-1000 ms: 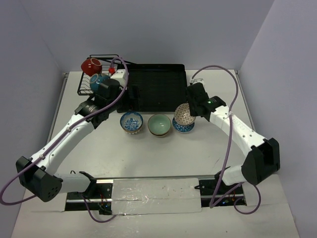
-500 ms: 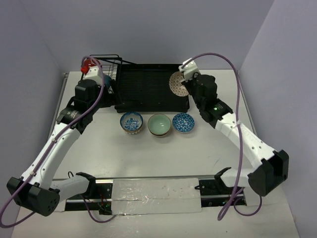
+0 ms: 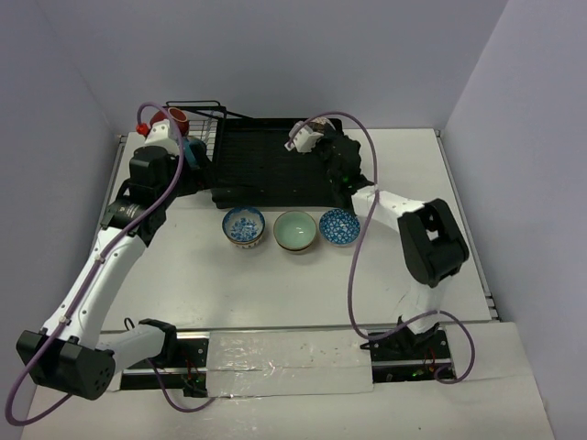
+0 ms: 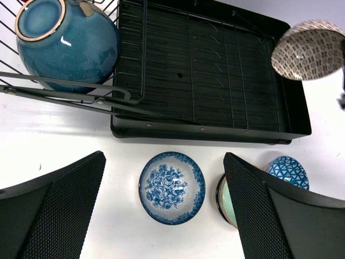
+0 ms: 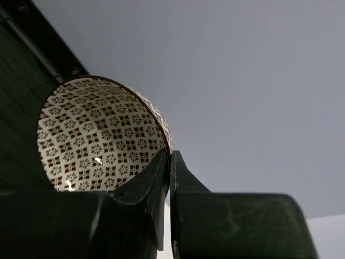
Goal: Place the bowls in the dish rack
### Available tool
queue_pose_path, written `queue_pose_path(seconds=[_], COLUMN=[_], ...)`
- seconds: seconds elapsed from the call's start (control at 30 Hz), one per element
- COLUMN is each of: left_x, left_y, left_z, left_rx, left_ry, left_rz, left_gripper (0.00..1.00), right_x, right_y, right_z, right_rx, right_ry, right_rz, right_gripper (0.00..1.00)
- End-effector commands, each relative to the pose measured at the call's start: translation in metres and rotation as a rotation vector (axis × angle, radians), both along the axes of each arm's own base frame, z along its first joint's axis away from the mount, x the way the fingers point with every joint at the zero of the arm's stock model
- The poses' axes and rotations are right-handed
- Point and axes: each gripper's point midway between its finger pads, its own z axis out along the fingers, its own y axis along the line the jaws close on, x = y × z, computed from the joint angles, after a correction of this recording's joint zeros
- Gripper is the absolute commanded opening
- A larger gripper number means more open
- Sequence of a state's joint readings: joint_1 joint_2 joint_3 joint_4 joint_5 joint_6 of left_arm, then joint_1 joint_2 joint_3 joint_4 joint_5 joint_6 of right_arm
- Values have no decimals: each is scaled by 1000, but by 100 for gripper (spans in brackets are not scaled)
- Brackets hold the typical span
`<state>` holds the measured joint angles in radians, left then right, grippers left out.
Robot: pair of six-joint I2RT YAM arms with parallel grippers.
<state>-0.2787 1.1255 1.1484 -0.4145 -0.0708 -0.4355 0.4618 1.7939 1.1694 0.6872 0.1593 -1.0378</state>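
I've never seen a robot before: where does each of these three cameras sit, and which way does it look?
Top external: fixed above and behind the arms, looking down on the table; both arms, dish rack and three loose bowls show.
Left wrist: on the left arm, looking down past its open left gripper at the blue floral bowl.
Right wrist: on the right arm, looking along the right gripper, shut on the patterned bowl.
Shared: left wrist also sees that patterned bowl, over the rack.

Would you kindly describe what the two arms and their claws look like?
The left arm and right arm have white links, black joints and a trailing purple cable each. The left claw has broad black fingers with a mesh texture; the right claw looks plain black.
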Motion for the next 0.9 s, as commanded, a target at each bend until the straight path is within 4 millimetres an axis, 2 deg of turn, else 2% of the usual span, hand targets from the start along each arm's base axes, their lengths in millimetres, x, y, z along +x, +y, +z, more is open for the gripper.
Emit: queue_pose_path(seconds=[0.0, 0.07, 0.1, 0.17, 0.33, 0.37, 0.6, 0.83, 0.87], left_x=[6, 7, 7, 9, 16, 16, 19, 18, 18], left_y=[-1, 2, 3, 4, 3, 4, 8, 9, 8], left_z=[9, 7, 6, 1, -7, -8, -18, -19, -18], left_rx=[-33, -29, -30, -30, -42, -43, -35, -38, -38], left_ry=[-43, -39, -36, -22, 5, 8, 33, 35, 33], left_rz=[-7, 4, 8, 8, -1, 4, 18, 21, 20], left_gripper=[96, 96, 96, 96, 96, 96, 95, 95, 95], right_x=[15, 22, 31, 38, 62, 68, 84, 94, 96], right_y=[-6, -13, -11, -18, -14, -16, -12, -11, -11], right_z=[96, 98, 88, 89, 69, 59, 43, 30, 23], right_rx=[10, 2, -19, -18, -53, -49, -78, -122, -133], right_ry=[-381, -438, -435, -478, -504, -501, -528, -544, -534], right_rz=[10, -1, 3, -13, 8, 7, 12, -15, -17], right_gripper=[0, 0, 0, 0, 0, 0, 0, 0, 0])
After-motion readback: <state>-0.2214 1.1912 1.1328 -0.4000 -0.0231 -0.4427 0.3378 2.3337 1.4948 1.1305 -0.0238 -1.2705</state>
